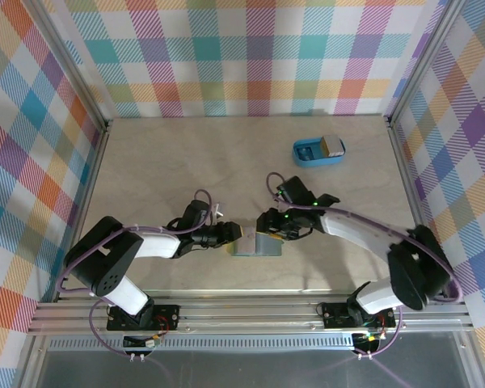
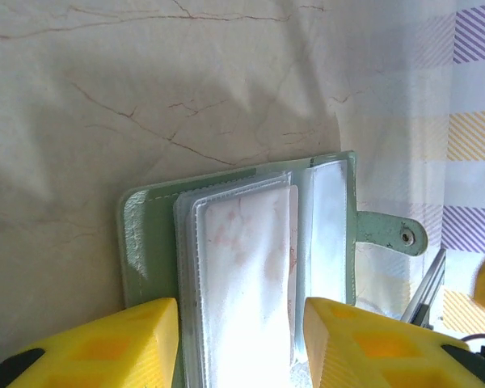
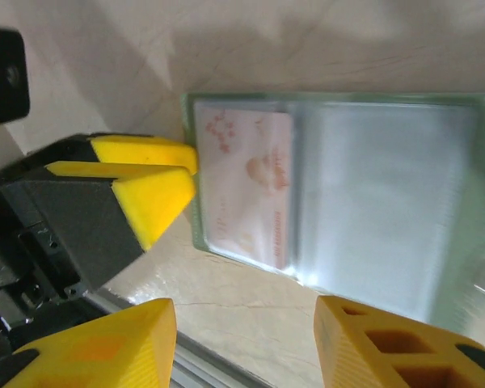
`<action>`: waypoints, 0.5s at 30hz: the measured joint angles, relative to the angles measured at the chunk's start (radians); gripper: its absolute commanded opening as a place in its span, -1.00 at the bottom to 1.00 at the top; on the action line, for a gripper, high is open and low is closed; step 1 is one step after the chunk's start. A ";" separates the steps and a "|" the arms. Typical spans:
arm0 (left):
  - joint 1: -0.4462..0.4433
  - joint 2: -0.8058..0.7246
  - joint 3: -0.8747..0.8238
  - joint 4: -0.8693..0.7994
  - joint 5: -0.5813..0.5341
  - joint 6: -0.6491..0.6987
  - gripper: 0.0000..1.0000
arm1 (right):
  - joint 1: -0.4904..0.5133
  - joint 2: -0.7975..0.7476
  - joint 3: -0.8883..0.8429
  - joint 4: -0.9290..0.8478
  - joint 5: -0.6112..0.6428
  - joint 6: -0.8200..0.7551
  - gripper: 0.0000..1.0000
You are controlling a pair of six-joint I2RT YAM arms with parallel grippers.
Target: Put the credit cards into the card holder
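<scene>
The card holder lies open on the table near the front edge, a sage-green wallet with clear sleeves. One credit card, white with red print, sits inside its left sleeve. My left gripper is partly closed, its yellow fingertips at the holder's left end with the sleeve stack between them. My right gripper hovers open over the holder's back right part, holding nothing. More credit cards rest in a blue tray.
The blue tray stands at the back right, well away from both arms. An aluminium rail runs along the table's front edge close to the holder. Checkered walls enclose the table. The holder's snap strap sticks out sideways.
</scene>
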 measured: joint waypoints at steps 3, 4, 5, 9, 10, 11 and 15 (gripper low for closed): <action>0.000 -0.068 -0.001 -0.045 -0.025 0.001 -0.09 | -0.007 -0.061 0.000 -0.097 0.105 -0.005 -0.01; 0.000 -0.106 0.000 -0.069 -0.043 0.001 -0.08 | -0.007 -0.065 0.000 -0.130 0.137 -0.009 -0.01; 0.000 -0.146 0.002 -0.098 -0.064 0.003 -0.06 | -0.006 -0.062 0.000 -0.160 0.164 -0.014 0.00; 0.000 -0.252 0.023 -0.209 -0.137 0.005 -0.01 | -0.005 -0.014 0.001 -0.225 0.225 -0.036 0.04; 0.000 -0.257 0.037 -0.241 -0.151 0.006 0.01 | -0.004 0.006 0.004 -0.235 0.234 -0.047 0.06; 0.000 -0.255 0.053 -0.273 -0.163 0.007 0.02 | -0.004 0.029 0.010 -0.244 0.243 -0.054 0.07; -0.003 -0.225 0.100 -0.377 -0.187 0.009 0.05 | -0.001 0.118 0.050 -0.251 0.255 -0.096 0.02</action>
